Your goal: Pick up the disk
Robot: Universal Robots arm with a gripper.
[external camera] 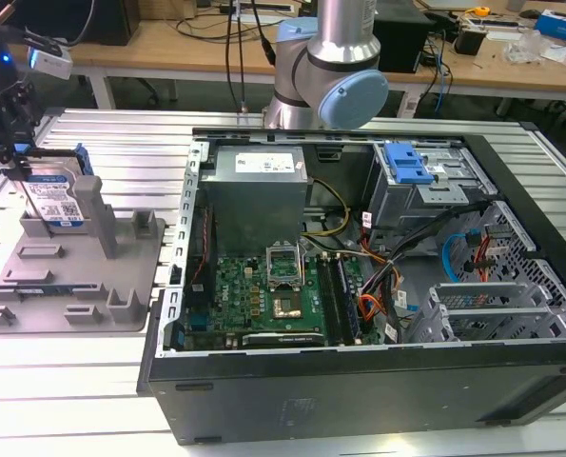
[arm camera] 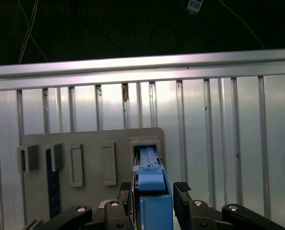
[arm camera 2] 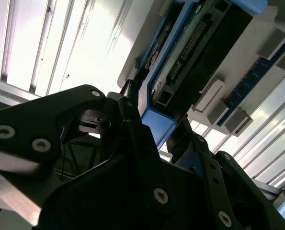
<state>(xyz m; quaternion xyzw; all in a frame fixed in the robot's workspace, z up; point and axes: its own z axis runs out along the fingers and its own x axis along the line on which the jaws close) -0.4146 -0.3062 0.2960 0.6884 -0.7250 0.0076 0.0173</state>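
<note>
The disk (external camera: 60, 203) is silver with a white-and-blue label and blue rails; the holder (external camera: 83, 286) is grey.

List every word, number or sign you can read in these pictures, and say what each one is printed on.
"DELL": on the green motherboard.
White-and-blue barcode label on the flat silver disk: too small.
White label on the grey metal power supply box: blurred.

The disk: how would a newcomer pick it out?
Find the open computer case; on the exterior view's left of it lies a grey slotted holder. The disk stands upright in it, at the gripper: the one silver slab with a white-and-blue label and blue side rails.
</note>
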